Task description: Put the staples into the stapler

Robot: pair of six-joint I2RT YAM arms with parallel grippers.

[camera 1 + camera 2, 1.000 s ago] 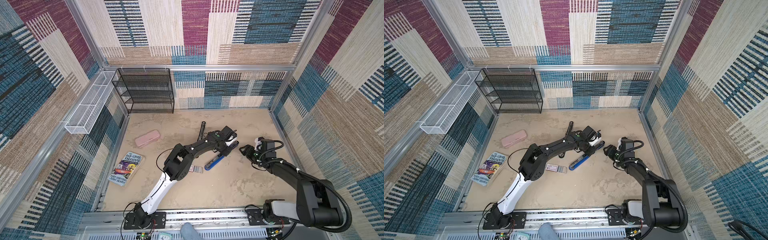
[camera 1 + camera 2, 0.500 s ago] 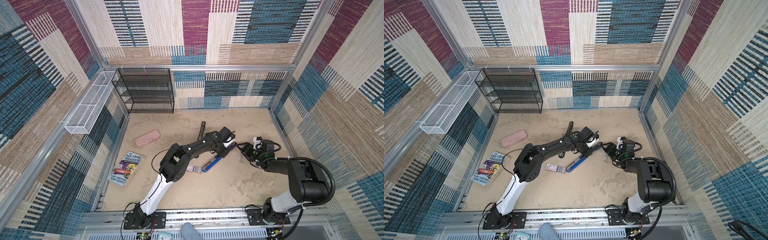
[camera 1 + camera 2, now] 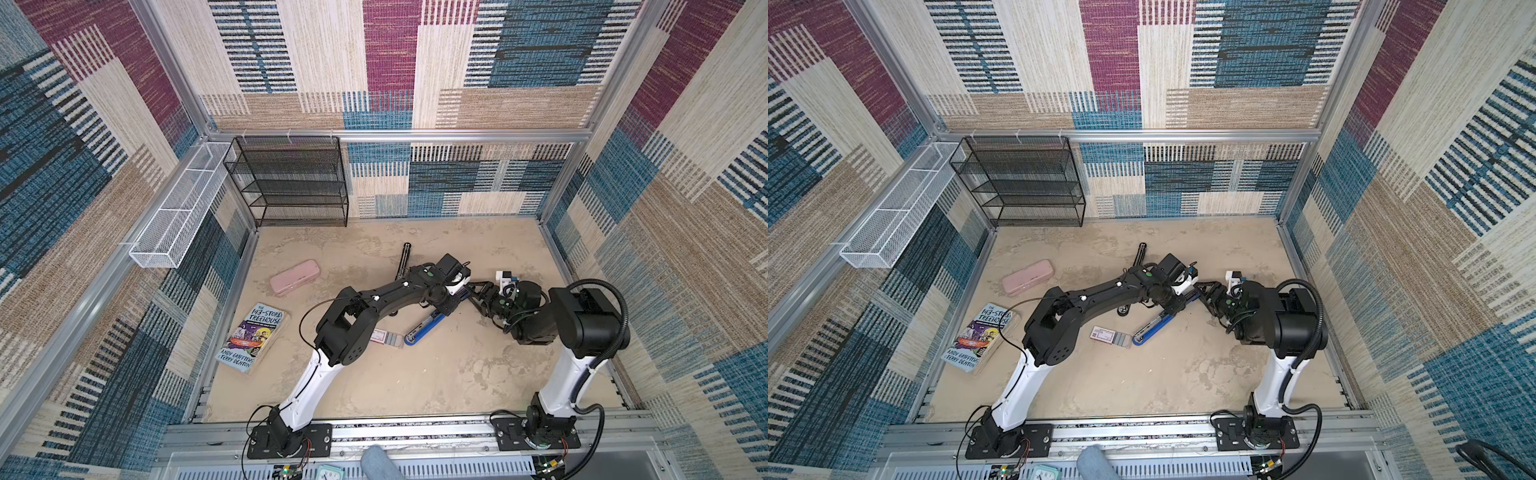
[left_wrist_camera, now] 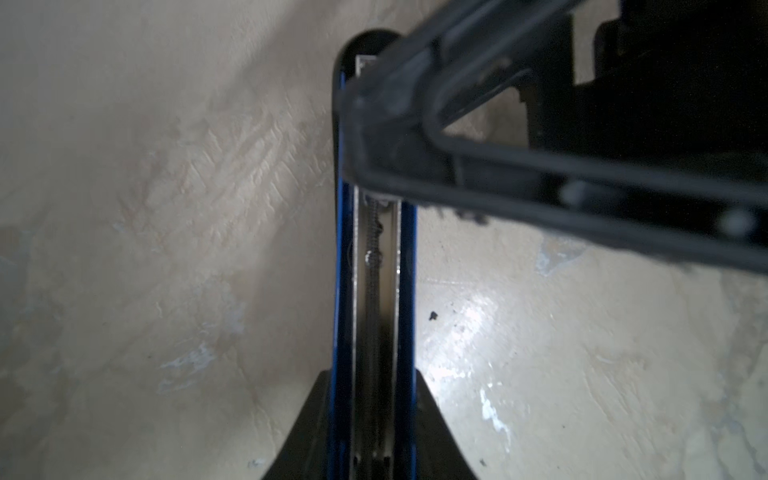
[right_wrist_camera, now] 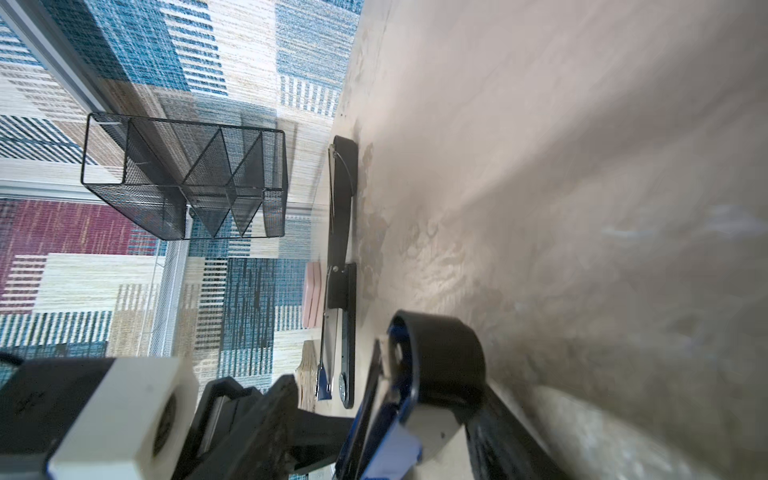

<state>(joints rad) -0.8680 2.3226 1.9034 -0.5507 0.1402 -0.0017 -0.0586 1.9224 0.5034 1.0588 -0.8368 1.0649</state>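
Staples, both top views: grey strips in the tray slid out of a white and red box on the table, just beside the near tip of the blue stapler. The left claw grips the stapler's far half; the right claw meets that end from the other side. Left wrist view: the stapler, silver channel and spring exposed, runs clamped between the left claw's fingers. Right wrist view: the stapler's black rounded end lies between the right claw's fingers; whether they pinch it cannot be told
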